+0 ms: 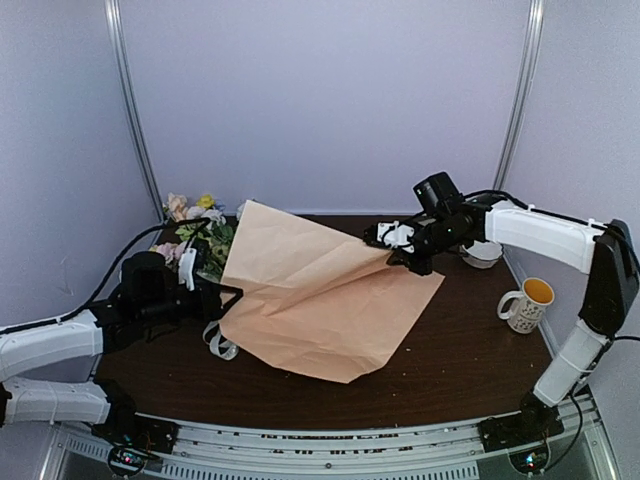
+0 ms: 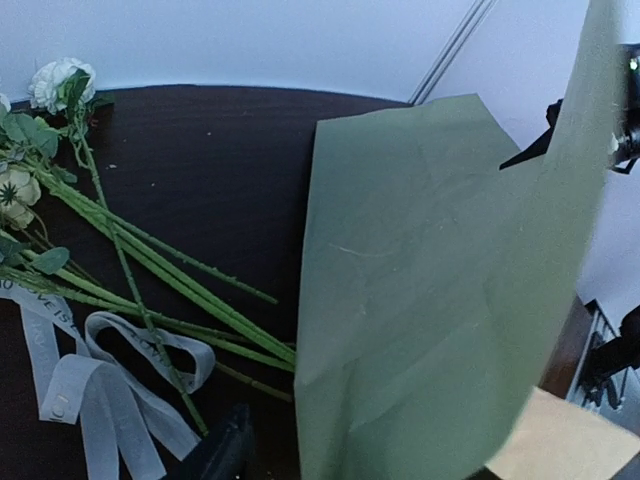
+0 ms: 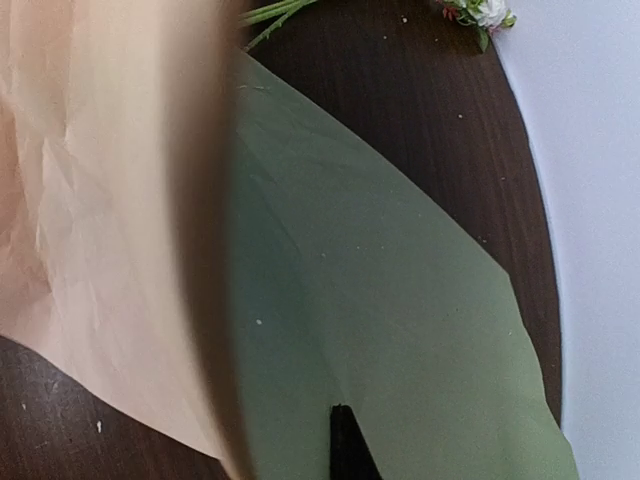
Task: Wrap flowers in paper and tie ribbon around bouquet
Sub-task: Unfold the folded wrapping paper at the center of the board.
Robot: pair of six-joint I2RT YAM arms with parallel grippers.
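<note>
Meanwhile, right gripper point(image 1: 398, 250) is clamping the lifted edge of the large tan-and-green paper sheet point(image 1: 320, 300) at two o'clock; left gripper point(image 1: 215, 290), jaws open, is hovering by green-stemmed pastel flowers point(image 1: 205, 235) at ten o'clock. Shallow pinch may slip.

I see a dark brown wooden table point(image 1: 460, 350). A big sheet of paper point(image 1: 320, 320) lies in the middle with its tan side up, and its far part lifts off the wood. The flowers point(image 1: 200, 235) lie at the far left, with stems reaching the paper's edge. The white ribbon point(image 1: 220, 346) lies looped among the stems. A white mug point(image 1: 527, 305) stands at the right, well apart from the paper.
</note>
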